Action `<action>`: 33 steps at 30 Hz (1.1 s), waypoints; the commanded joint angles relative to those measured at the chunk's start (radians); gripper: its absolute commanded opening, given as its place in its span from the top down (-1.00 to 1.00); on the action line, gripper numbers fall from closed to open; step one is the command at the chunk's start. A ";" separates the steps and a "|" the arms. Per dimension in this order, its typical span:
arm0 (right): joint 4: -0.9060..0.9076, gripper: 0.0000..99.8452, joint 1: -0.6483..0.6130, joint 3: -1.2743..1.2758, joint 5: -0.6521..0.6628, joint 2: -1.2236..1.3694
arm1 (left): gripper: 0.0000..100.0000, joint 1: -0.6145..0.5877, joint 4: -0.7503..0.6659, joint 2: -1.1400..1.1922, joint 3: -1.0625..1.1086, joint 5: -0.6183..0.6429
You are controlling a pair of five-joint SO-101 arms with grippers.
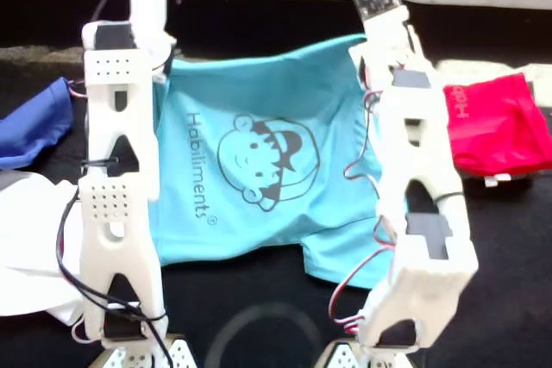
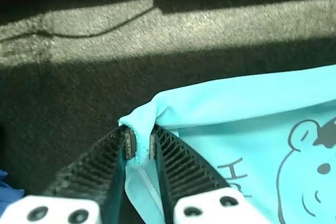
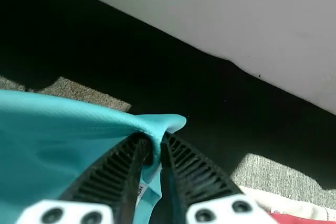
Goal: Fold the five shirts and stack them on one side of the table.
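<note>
Black table (image 1: 509,299) carries teal shirt (image 1: 259,84) with printed lettering (image 1: 200,165).

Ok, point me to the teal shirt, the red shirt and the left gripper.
teal shirt (image 1: 259,161), high view, on its printed chest.
red shirt (image 1: 496,127), high view, its middle.
left gripper (image 2: 140,144), left wrist view, midway between its fingertips.

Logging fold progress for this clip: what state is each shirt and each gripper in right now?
teal shirt: spread open, print up, not folded, two far corners pinched.
left gripper: shut on one far corner of the teal shirt.
right gripper: shut on the other far corner.
red shirt: folded into a compact bundle, lying apart.
blue shirt: crumpled, unfolded.
white shirt: loose heap, unfolded.
</note>
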 commanded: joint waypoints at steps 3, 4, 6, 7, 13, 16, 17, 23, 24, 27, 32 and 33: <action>-0.022 0.99 -0.007 -0.335 0.003 0.081 | 0.98 -0.079 -0.005 0.001 -0.153 -0.003; -0.022 0.99 -0.007 -0.374 0.003 0.107 | 0.98 -0.088 -0.009 0.001 -0.153 -0.002; -0.018 0.99 -0.008 -0.432 0.003 0.162 | 0.98 -0.091 -0.012 0.008 -0.145 0.000; -0.002 0.99 -0.018 -0.447 0.003 0.191 | 0.98 -0.090 -0.011 0.013 -0.142 0.000; 0.134 0.99 -0.074 -0.473 0.003 0.343 | 0.98 -0.053 -0.058 0.082 -0.107 -0.002; 0.180 0.99 -0.093 -0.473 0.003 0.412 | 0.98 -0.039 -0.061 0.124 -0.108 -0.002; 0.193 0.99 -0.093 -0.473 0.003 0.432 | 0.98 -0.033 -0.060 0.137 -0.108 -0.002; 0.317 0.99 -0.074 -0.473 0.003 0.440 | 0.98 -0.019 0.054 0.176 -0.116 -0.002; 0.348 0.99 -0.070 -0.473 0.003 0.421 | 0.98 -0.018 0.086 0.173 -0.120 -0.002; 0.444 0.99 -0.045 -0.473 0.002 0.344 | 0.98 -0.015 0.193 0.154 -0.174 -0.002; 0.627 0.99 -0.031 -0.473 0.002 0.216 | 0.98 0.005 0.299 0.094 -0.231 0.000; 0.671 0.99 -0.030 -0.473 0.002 0.191 | 0.98 0.005 0.299 0.076 -0.225 0.000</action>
